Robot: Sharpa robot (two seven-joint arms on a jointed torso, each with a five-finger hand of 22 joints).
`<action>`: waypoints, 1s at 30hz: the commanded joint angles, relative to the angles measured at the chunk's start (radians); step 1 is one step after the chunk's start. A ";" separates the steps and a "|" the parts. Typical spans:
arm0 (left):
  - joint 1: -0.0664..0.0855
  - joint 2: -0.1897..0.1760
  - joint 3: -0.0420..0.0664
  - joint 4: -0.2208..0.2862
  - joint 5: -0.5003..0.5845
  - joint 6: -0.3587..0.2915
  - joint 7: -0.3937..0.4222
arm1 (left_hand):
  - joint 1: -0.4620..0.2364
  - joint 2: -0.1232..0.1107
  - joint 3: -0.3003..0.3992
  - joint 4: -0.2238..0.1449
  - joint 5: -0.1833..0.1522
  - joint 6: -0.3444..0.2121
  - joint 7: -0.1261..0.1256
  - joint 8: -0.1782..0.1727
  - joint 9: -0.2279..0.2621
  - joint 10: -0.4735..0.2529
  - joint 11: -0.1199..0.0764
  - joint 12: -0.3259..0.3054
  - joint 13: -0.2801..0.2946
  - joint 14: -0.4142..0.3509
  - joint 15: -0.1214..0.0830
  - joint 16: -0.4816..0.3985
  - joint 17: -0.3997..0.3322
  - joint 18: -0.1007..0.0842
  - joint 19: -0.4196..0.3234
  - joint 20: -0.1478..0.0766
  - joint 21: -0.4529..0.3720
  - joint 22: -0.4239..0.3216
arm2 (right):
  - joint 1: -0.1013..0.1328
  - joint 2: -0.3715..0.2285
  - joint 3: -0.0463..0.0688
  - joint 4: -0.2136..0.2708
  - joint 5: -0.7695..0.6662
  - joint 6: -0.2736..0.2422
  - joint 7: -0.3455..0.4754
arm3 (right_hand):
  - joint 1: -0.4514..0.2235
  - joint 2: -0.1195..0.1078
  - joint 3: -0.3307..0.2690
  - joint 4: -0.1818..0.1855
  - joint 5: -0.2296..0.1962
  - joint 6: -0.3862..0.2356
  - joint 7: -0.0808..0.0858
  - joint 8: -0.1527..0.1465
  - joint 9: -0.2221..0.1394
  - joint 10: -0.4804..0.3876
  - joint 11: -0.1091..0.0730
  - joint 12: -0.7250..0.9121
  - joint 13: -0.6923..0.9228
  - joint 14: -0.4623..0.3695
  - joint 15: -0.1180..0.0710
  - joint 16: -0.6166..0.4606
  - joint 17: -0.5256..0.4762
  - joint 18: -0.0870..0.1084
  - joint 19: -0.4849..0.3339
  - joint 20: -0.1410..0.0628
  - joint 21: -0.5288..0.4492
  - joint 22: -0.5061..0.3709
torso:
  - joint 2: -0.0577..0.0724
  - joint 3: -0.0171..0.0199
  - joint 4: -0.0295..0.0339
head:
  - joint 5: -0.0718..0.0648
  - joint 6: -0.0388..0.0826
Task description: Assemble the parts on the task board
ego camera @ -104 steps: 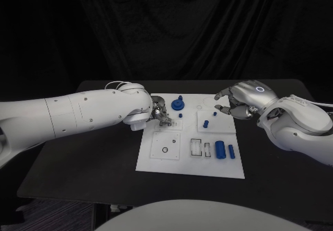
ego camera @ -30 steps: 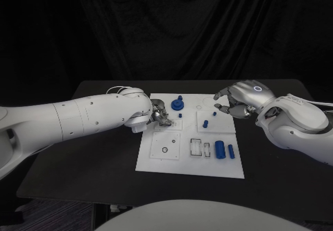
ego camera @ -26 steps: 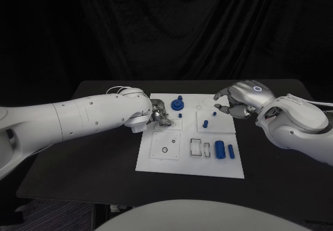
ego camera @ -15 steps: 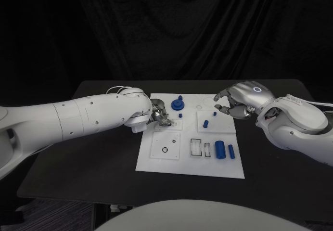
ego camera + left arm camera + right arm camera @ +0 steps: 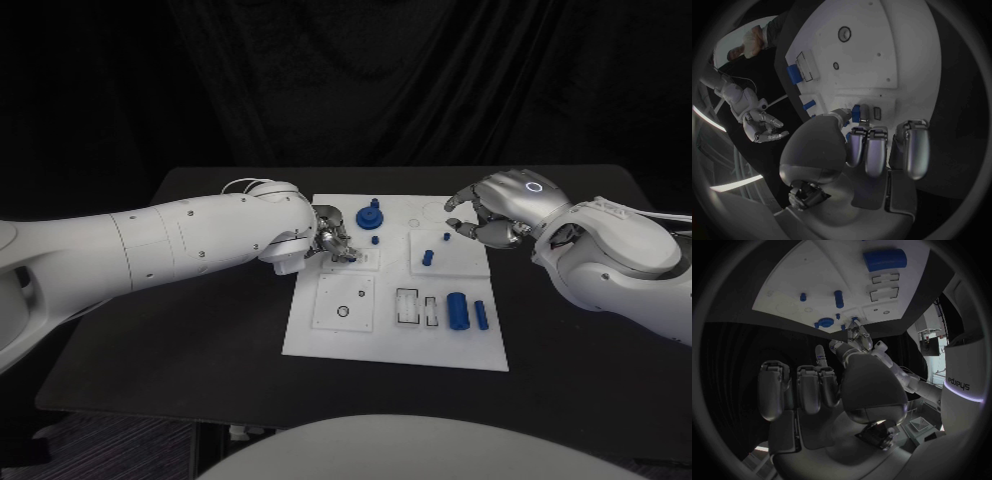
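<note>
Table [image 5: 188, 330] same; left hand [image 5: 329, 243] still pinching part [image 5: 856, 113].

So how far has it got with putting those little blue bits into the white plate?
Partway, it seems. A round blue part already stands upright at the far end of the task board, and small pegs stand nearby. The left hand pinches a small blue piece in its fingers over the board. The right hand hovers, holding nothing I can see. A thick cylinder and a thinner piece lie loose.
</note>
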 commanded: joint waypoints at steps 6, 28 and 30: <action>-0.008 -0.001 -0.004 -0.009 -0.004 0.035 0.009 | -0.085 -0.001 -0.036 0.026 -0.066 0.015 0.001 -0.041 -0.030 0.033 0.012 -0.005 0.187 0.106 0.011 0.003 0.263 0.007 0.015 0.007 -0.015 0.187 | -0.003 0.001 0.001 -0.001 -0.007 0.009 -0.023 | 0.015 -0.002 0.015 -0.008 0.027 0.011 -0.003 -0.003 -0.003 0.054 -0.007 -0.007 0.202 0.080 -0.011 -0.002 0.146 0.003 0.053 -0.009 0.005 0.228 | 0.000 0.0001 0.0002 | 0.000 0.000; -0.008 -0.006 -0.004 -0.015 -0.004 0.047 0.022 | -0.257 0.032 -0.210 0.114 -0.167 0.054 0.007 -0.090 -0.049 0.022 0.021 -0.011 0.181 0.106 0.021 0.003 0.263 0.010 0.010 0.018 -0.032 0.191 | -0.008 0.006 0.001 -0.008 -0.007 0.016 -0.024 | 0.023 -0.004 0.029 -0.016 0.061 0.014 -0.003 -0.006 -0.006 0.054 -0.008 -0.009 0.201 0.080 -0.011 -0.003 0.146 0.003 0.053 -0.011 0.005 0.227 | 0.000 -0.0004 0.0004 | 0.004 0.000; -0.008 -0.007 -0.004 -0.016 -0.004 0.047 0.023 | -0.261 0.035 -0.214 0.114 -0.168 0.056 0.006 -0.089 -0.047 0.022 0.021 -0.011 0.181 0.106 0.020 0.003 0.263 0.010 0.010 0.017 -0.031 0.192 | -0.008 0.006 0.001 -0.008 -0.007 0.016 -0.024 | 0.024 -0.004 0.030 -0.017 0.064 0.014 -0.003 -0.006 -0.006 0.054 -0.007 -0.008 0.201 0.080 -0.011 -0.003 0.146 0.003 0.053 -0.011 0.005 0.228 | 0.000 -0.0003 0.0003 | 0.004 0.000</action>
